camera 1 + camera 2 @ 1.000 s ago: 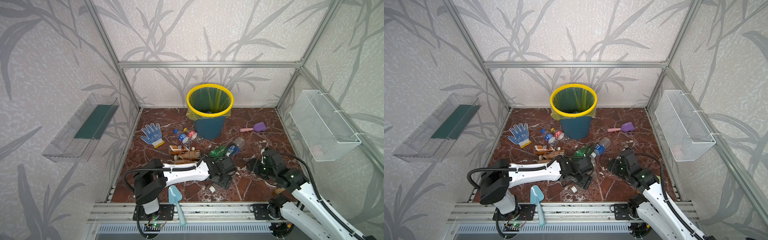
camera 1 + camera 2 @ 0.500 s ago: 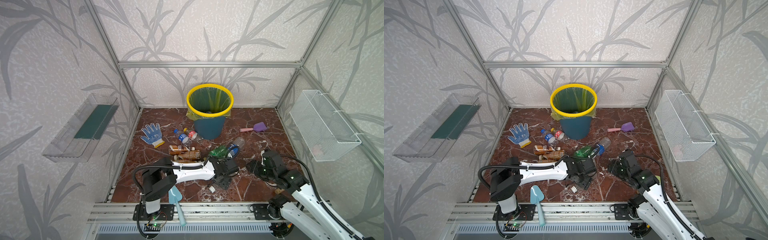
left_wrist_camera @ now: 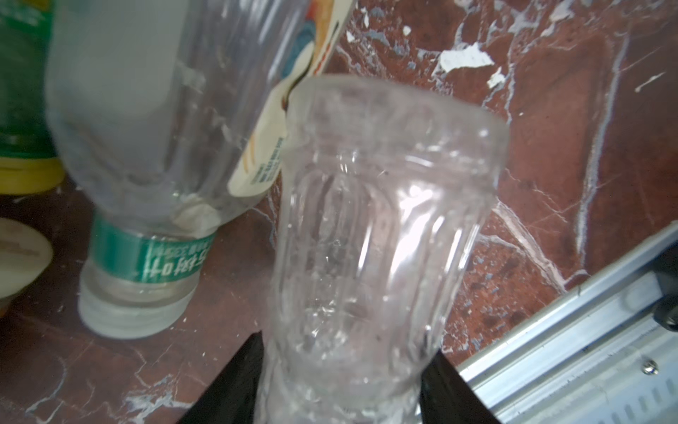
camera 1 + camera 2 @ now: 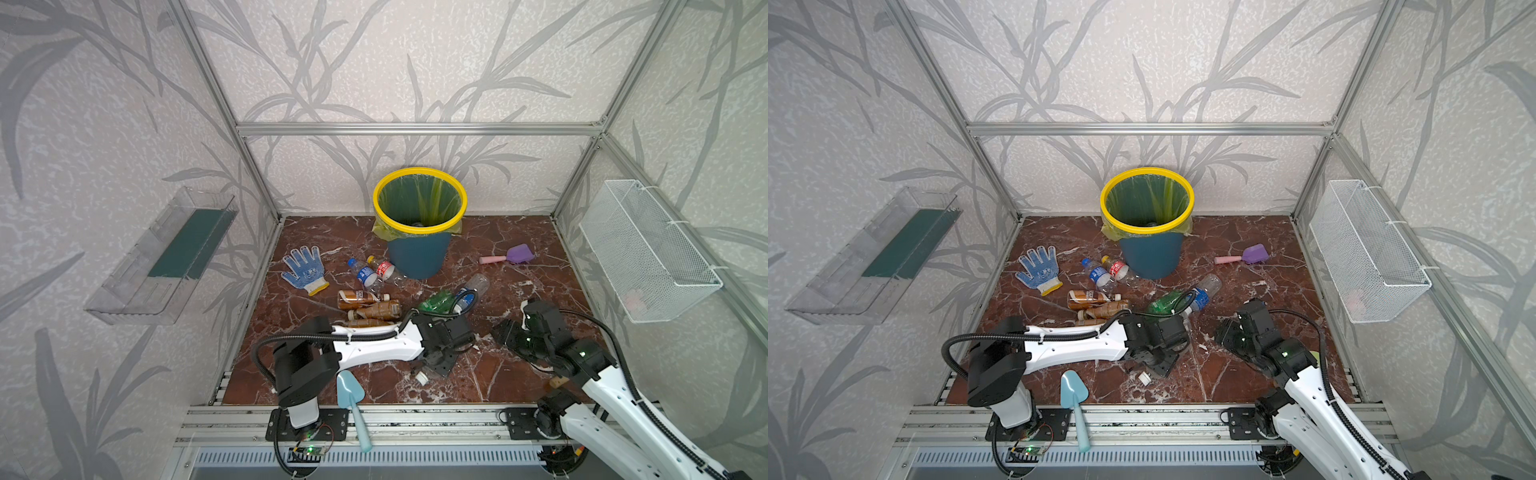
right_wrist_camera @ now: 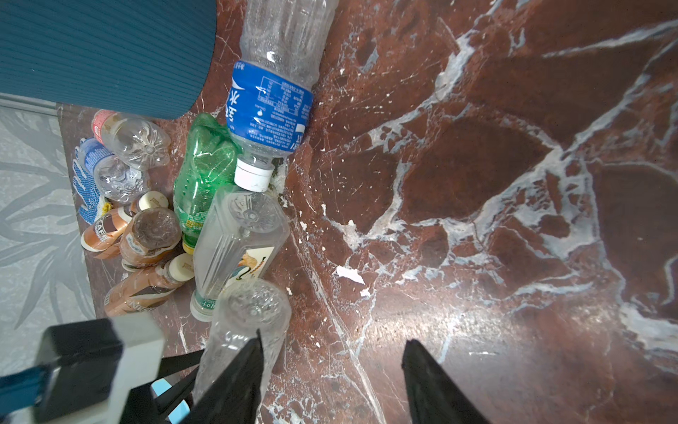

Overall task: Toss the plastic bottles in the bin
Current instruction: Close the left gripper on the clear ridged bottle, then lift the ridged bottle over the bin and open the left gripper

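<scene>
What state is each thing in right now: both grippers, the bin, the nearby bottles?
left gripper: closed on the clear bottle.
clear bottle: gripped at its sides.
right gripper: open, empty.
bin: upright, open-topped, liner in.
green bottle: lying, crumpled, yellow cap on.
blue-labelled bottle: lying, white cap on.
brown bottles: lying, capped.

— What print can you actually read from your seat?
— Not much. On the brown-wrapped bottle (image 5: 104, 228) you get white capitals that seem to end in "AFE". The blue-labelled bottle (image 5: 269, 106) carries large white Chinese characters (its small-print table is too fine to read).
— And the green neck band (image 3: 150, 255)?
— White characters, upside down to you and blurred; you can't make them out.
</scene>
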You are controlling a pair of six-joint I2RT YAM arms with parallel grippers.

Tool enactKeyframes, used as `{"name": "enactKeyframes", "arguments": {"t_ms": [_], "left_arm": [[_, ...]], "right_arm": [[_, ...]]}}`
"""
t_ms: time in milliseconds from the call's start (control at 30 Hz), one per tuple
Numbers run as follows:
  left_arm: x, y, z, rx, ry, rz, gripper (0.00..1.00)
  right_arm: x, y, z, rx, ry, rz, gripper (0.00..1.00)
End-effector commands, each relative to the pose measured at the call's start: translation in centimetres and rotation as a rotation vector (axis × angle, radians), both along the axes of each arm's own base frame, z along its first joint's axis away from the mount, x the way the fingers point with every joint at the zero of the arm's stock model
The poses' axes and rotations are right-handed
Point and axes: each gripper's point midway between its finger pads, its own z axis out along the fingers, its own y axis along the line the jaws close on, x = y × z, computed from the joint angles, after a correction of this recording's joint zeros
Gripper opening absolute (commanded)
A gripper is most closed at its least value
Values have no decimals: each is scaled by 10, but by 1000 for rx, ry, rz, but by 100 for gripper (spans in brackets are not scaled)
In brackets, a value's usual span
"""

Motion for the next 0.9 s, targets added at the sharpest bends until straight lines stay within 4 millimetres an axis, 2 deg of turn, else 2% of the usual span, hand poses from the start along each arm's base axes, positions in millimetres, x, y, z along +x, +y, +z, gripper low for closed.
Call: {"name": "enactKeyframes", "arguments": {"t_ms": [0,167,300,500,567,600,633,700,767,833,867], "left_arm": [[-1,13,25,-33,-36,17,59],[9,43,57,-43,-121,98,59],[26,59,105,-136,-194,140,58],[70,77,221,-392,-386,194,58],[94,81,272,-474,-480,205,59],[108,82,293,-509,-520,216,61],[126,83,330,-576,-581,233,64],[166,89,386,-679,-688,289,69],[210,104,430,-733,-762,393,79],[237,114,452,-770,-772,475,86],[243,116,461,-784,-771,493,89]], "right_arm": [[6,4,5,20,-14,1,62],[10,8,6,28,-14,7,61],[11,9,8,33,-17,10,61],[11,9,13,38,-31,12,60],[12,10,16,44,-38,11,60],[12,10,17,43,-41,12,60],[13,10,19,43,-43,11,60],[14,10,22,46,-48,12,60],[14,11,28,49,-55,15,60],[13,10,32,43,-56,16,60],[11,8,35,40,-61,15,60]]}}
